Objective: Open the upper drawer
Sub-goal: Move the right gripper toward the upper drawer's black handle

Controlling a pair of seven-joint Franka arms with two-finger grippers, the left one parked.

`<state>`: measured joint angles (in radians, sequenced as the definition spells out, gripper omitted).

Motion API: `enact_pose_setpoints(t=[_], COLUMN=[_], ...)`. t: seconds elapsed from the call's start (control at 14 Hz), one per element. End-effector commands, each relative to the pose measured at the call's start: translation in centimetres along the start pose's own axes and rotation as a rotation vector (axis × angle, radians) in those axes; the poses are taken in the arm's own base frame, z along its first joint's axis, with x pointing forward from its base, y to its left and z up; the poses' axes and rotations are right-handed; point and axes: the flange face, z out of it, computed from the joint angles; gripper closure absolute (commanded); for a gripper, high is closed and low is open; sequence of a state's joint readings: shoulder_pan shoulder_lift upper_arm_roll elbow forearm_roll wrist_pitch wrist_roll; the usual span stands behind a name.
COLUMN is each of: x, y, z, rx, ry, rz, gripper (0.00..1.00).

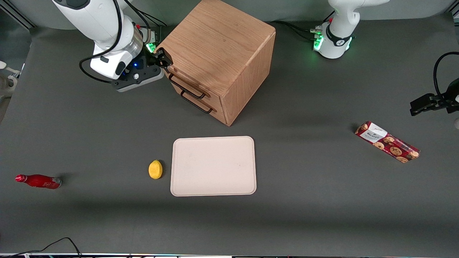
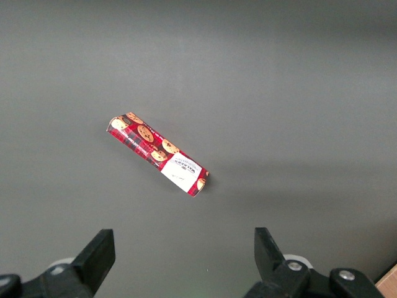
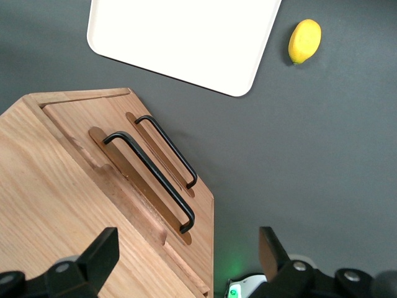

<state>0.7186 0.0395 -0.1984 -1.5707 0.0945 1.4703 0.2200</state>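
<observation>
The right arm reaches down with its wrist tipped toward the oak cabinet [image 1: 218, 61], and the gripper [image 1: 162, 59] sits right at the cabinet's upper front corner, above the handles. From the wrist camera its two fingers [image 3: 99, 254] are spread wide apart with nothing between them.

The upper drawer [image 3: 133, 186] looks fully shut: light wood front flush with the cabinet face, thin black wire handle [image 3: 149, 180] running along it. The lower drawer [image 3: 167, 149] under it has the same kind of handle and is closed too. The cabinet stands near the table's edge farthest from the front camera, turned at an angle.

The white tray [image 1: 213, 166] lies flat mid-table, closer to the front camera than the cabinet, with nothing in it. A lemon [image 1: 155, 169] sits just beside it.
</observation>
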Motion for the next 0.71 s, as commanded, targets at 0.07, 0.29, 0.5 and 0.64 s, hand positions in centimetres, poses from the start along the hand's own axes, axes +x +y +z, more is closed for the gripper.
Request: enact_pose_setpoints(t=[0.07,0.29,0.5,0.64], x=[0.8,0.8,1.1,0.8], y=[-0.9,-2.3,-2.8,-4.7], z=[1.1,2.0,3.0,3.8], rx=[0.004,-0.006,-0.011,-0.022], ry=[-0.030,-0.045,-0.065,-0.075], rz=[-0.010,-0.037,-0.157,-0.210], gripper=[0.00,0.00,0.00,0.00])
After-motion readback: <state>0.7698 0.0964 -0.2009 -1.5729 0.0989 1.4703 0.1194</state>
